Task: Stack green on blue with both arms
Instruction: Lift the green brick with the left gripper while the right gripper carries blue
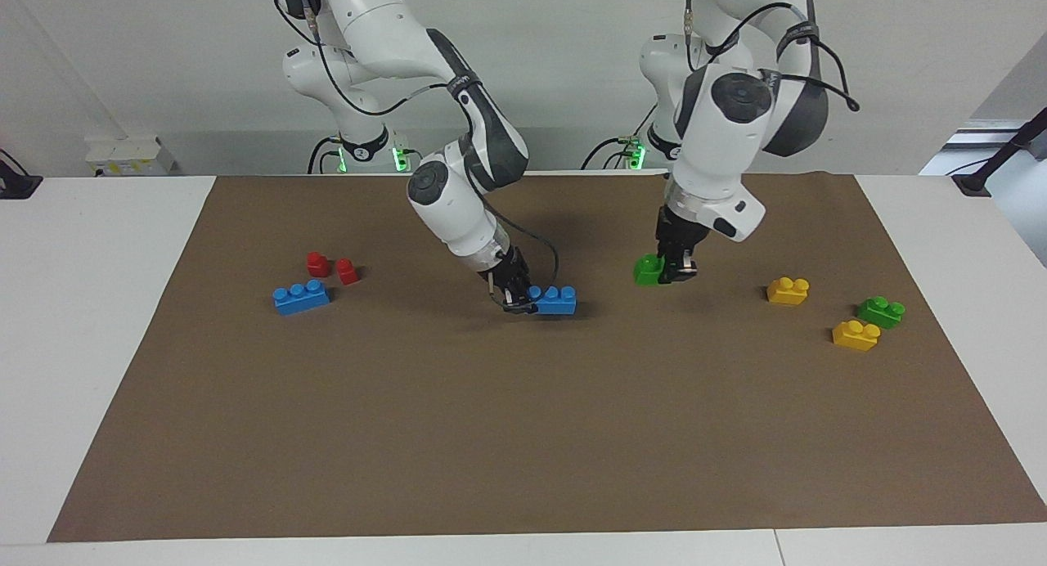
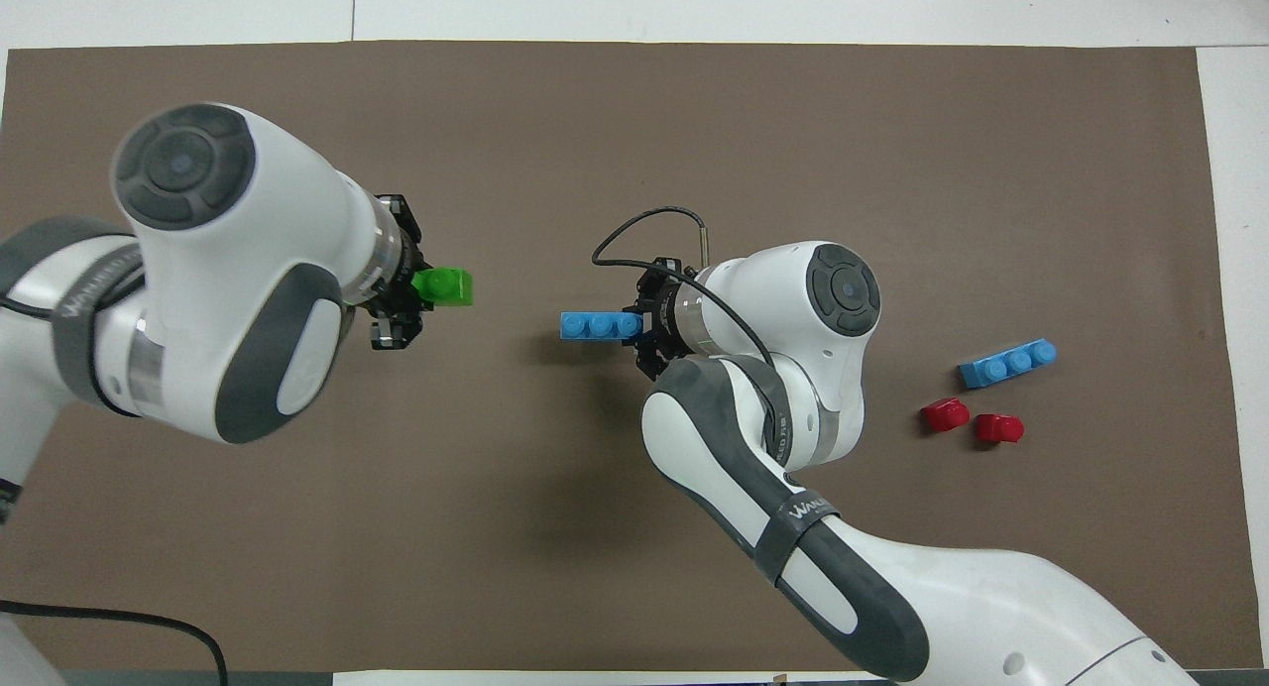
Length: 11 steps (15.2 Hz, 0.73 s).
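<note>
My right gripper is shut on one end of a blue three-stud brick, which is held above the brown mat near the table's middle, studs up. The gripper and brick also show in the overhead view. My left gripper is shut on a green brick, held high above the mat beside the blue brick, toward the left arm's end. In the overhead view the green brick sticks out from the left gripper toward the blue one, a gap between them.
A second blue brick and two red bricks lie toward the right arm's end. Two yellow bricks and a second green brick lie toward the left arm's end. The brown mat covers the table.
</note>
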Available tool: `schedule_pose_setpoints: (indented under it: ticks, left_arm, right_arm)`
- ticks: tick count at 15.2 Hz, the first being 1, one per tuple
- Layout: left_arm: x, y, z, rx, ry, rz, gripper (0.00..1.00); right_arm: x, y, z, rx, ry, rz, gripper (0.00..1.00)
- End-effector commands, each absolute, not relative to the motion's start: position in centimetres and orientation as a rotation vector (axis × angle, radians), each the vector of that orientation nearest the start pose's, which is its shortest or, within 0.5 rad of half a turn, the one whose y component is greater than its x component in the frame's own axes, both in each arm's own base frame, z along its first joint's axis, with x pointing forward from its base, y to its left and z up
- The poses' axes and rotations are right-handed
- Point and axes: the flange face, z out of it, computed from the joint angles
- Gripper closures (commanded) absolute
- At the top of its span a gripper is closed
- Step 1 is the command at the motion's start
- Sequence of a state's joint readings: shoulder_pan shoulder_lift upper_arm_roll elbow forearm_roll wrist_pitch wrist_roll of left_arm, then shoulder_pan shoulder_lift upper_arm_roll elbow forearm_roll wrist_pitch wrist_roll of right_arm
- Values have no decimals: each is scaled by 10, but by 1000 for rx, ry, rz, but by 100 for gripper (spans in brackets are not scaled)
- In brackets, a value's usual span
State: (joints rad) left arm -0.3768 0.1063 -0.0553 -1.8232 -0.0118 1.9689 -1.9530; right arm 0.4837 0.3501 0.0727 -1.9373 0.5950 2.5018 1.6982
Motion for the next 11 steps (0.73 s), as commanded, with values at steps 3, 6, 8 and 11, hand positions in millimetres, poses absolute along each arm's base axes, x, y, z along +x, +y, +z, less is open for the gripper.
schedule_pose_setpoints:
  ticks: [3,6,8,11]
  left_arm:
    - [495,-297,457,-2272,-2294,-40,100]
    - [483,-321,446,-2269,-2297,-41,100]
    - [480,-331,438,-2262,-2313,-57,100]
    - [477,-353,416,-2254,-2337,-111,100]
  right_arm:
    - [536,322,308,-1898,1928,399,100]
    - [532,323,296,-1927,1911,387,100]
    - [532,323,289,-1916,1923,388,100]
    - [529,329,282,-1899,1928,384,100]
